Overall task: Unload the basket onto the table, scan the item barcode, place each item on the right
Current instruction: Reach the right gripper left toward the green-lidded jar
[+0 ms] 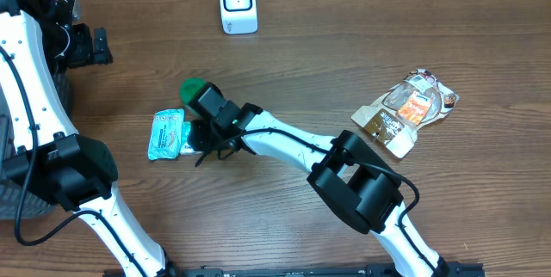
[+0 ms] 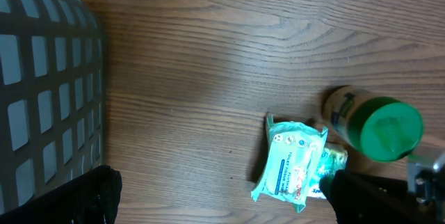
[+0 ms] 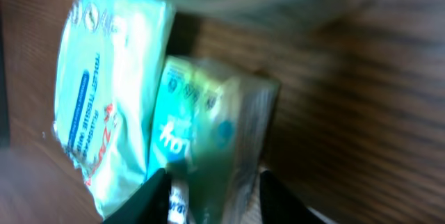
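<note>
Between the 2 fingers of the right gripper point(image 3: 215, 196) sits the small green packet point(image 3: 208, 126); the jaws flank it, but whether they grip it cannot be told; best to pinch squarely and clear of the tissue pack point(image 3: 104, 92) just outside 1 finger.

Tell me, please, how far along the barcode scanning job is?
Nothing looks scanned yet: the scanner stands well apart. In hand: the right fingers straddle the small green pack beside the tissue pack; a firm grip is unclear. Left: lift it and present its barcode.
</note>
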Robot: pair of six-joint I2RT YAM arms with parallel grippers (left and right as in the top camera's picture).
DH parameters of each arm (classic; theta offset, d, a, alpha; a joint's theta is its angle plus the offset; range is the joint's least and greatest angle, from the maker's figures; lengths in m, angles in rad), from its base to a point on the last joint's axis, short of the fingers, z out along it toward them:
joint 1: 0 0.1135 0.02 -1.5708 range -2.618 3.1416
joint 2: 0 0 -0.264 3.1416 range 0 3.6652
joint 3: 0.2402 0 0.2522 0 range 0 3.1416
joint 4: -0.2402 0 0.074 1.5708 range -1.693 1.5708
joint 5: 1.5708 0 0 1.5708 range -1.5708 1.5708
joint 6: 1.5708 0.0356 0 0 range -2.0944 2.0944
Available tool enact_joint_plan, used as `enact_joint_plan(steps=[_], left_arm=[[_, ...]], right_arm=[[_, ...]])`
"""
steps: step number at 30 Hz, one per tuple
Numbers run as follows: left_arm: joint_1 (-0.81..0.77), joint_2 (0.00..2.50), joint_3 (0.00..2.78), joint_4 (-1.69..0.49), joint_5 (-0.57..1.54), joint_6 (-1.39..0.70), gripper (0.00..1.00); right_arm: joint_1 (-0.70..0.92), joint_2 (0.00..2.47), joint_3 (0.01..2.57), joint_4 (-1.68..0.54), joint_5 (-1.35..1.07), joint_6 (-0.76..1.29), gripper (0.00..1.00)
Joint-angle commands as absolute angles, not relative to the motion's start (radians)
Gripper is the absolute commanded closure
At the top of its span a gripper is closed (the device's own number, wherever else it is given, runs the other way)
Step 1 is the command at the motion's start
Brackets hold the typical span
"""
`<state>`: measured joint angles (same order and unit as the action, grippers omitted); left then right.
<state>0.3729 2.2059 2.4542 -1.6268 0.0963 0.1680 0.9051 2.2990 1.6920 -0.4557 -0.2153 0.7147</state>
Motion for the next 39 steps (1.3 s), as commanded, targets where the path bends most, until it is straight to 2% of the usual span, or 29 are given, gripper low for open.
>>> enact_joint_plan(steps=[1,6,14,26,27,29,30,37,39], left_arm=[[0.365,2.189,2.473,-1.625,0.101,0.176,0.0],[0.365,2.189,2.473,-1.625,0.101,0.176,0.0],[0.365,2.189,2.473,-1.625,0.101,0.176,0.0],[0.365,2.189,2.473,-1.625,0.101,0.176,0.01],[0.365,2.189,2.473,-1.625,0.101,0.176,0.0],[0.365,2.189,2.473,-1.625,0.101,0.176,0.0],[0.365,2.189,2.473,-1.625,0.101,0.176,0.0],[0.366,2.189,2.473,-1.625,0.101,0.176,0.0],[0.366,2.189,2.473,-1.625,0.101,0.176,0.0]], right_arm=[[0.91,2.317,1.683,-0.445,-0.21,0.719,0.71],[0.91,2.317,1.683,-0.458,-0.21,0.718,0.95],[0.884,2.283,1.685,-0.527,-0.21,0.582,0.96],[0.793,2.141,1.691,-0.949,-0.208,0.022,0.95],[0.782,2.141,1.691,-0.973,-0.204,-0.007,0.9],[0.758,2.141,1.691,-0.998,-0.187,-0.012,0.68],[0.746,2.141,1.692,-0.999,-0.187,-0.01,0.62],[0.705,2.134,1.76,-0.997,-0.295,0.128,0.59],[0.704,2.134,1.766,-0.99,-0.312,0.142,0.54]])
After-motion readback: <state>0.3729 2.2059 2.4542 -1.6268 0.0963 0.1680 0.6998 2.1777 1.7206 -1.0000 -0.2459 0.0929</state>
